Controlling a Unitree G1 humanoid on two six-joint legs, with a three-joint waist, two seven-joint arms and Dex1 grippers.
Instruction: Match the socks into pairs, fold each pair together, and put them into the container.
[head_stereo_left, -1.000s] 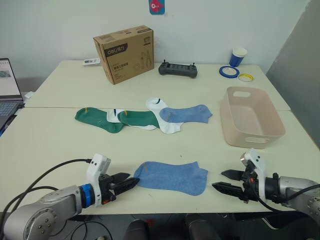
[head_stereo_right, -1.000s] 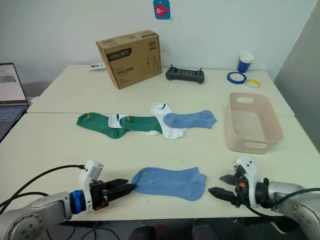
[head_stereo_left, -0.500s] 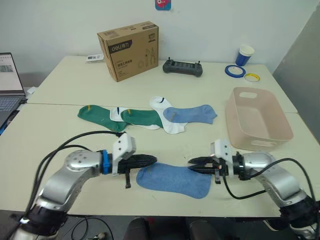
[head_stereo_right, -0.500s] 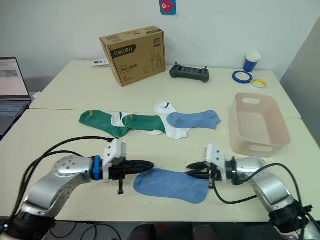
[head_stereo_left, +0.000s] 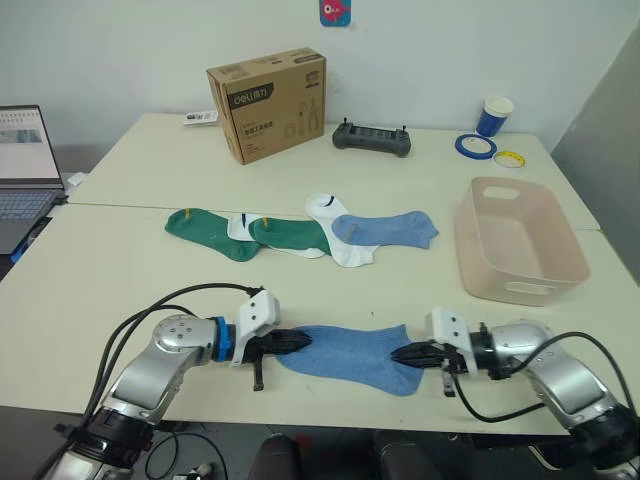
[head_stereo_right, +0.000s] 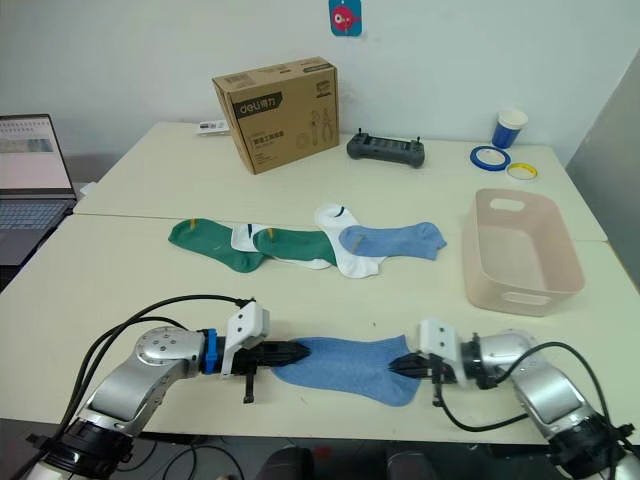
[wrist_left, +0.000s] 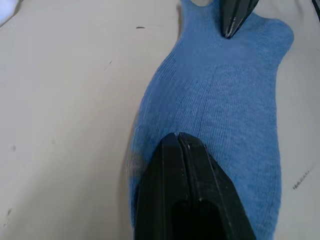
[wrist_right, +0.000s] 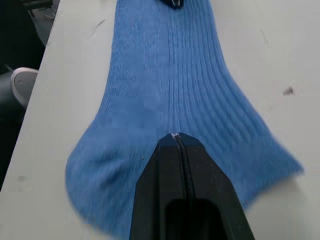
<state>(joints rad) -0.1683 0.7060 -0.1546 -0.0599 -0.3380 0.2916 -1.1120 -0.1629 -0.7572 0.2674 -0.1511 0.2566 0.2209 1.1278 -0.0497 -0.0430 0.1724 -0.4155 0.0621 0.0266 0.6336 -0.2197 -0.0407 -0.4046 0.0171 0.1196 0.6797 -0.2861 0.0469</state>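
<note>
I have a light blue sock (head_stereo_left: 352, 355) lying flat near the front edge of the table (head_stereo_left: 120, 270), stretched out sideways between my two grippers. It is a plain ribbed knit, cuff end toward my right and toe end toward my left. My left gripper (head_stereo_left: 298, 342) sits at the toe end with its two black fingers pressed together, their tips on the fabric; in the left wrist view the fingers (wrist_left: 185, 165) meet with no gap over the sock, though I cannot tell whether any cloth is pinched between them. My right gripper (head_stereo_left: 400, 353) is at the cuff end, fingers likewise closed tight (the right wrist view shows a hairline seam between them), tips resting on the blue knit.

Farther back, mid-table, the other socks lie in an overlapping row: a dark green sock (head_stereo_left: 205, 231) at the left end, a second dark green sock (head_stereo_left: 290, 235) beside it, white socks (head_stereo_left: 340, 235) showing between and under them, and the second light blue sock (head_stereo_left: 390, 227) at the right end, lying over a white one.

The container (head_stereo_left: 520, 250), a pale pinkish-beige tub with handle cutouts, stands to my right, well apart from the socks, and has nothing in it. A brown cardboard box (head_stereo_left: 268, 103) stands closed at the back.
</note>
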